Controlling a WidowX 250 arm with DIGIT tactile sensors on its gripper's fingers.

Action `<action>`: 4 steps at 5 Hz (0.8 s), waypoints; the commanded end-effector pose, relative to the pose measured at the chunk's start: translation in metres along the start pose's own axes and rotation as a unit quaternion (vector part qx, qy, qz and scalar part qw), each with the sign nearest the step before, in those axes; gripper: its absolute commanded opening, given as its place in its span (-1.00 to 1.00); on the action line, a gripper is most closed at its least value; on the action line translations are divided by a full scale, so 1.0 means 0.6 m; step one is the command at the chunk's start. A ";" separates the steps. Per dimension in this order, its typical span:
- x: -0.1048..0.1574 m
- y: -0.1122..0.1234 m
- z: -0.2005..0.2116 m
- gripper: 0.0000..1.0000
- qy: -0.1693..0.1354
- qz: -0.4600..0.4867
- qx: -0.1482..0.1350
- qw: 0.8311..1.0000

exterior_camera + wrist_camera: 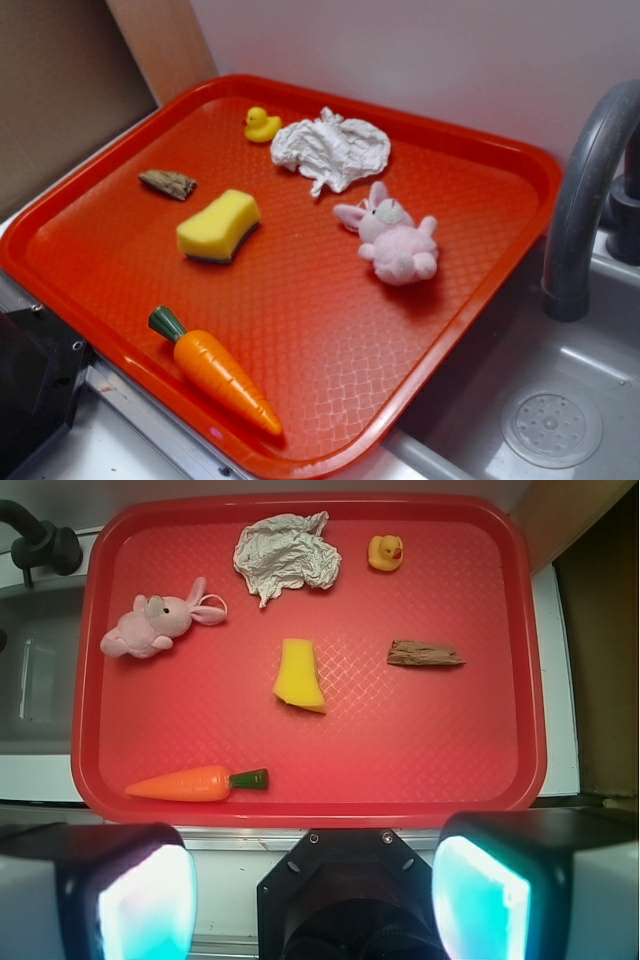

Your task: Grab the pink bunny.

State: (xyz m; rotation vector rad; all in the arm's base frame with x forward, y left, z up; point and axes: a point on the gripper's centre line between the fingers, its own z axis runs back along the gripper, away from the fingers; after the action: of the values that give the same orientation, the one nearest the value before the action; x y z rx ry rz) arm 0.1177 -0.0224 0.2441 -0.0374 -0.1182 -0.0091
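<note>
The pink bunny (395, 243) (155, 625) is a fluffy pale-pink plush that lies on its side on the red tray (330, 330) (400, 770), at the tray's right side in the exterior view and upper left in the wrist view. My gripper (315, 900) hangs high over the tray's near edge, far from the bunny. Its two fingers stand wide apart with nothing between them. The gripper is not in the exterior view.
On the tray also lie a white crumpled paper wad (335, 150) (287, 552), a yellow duck (262, 124) (385, 552), a yellow sponge (218, 226) (299, 675), a brown bark-like piece (168, 183) (424, 655) and a toy carrot (215, 371) (195, 783). A grey faucet (585, 190) and sink (550, 400) adjoin the tray.
</note>
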 end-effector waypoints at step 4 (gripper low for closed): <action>0.138 -0.126 -0.071 1.00 -0.039 0.106 -0.029 0.993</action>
State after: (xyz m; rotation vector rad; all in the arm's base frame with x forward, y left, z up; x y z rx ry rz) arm 0.2022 -0.0992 0.2051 -0.0892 -0.1659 0.2279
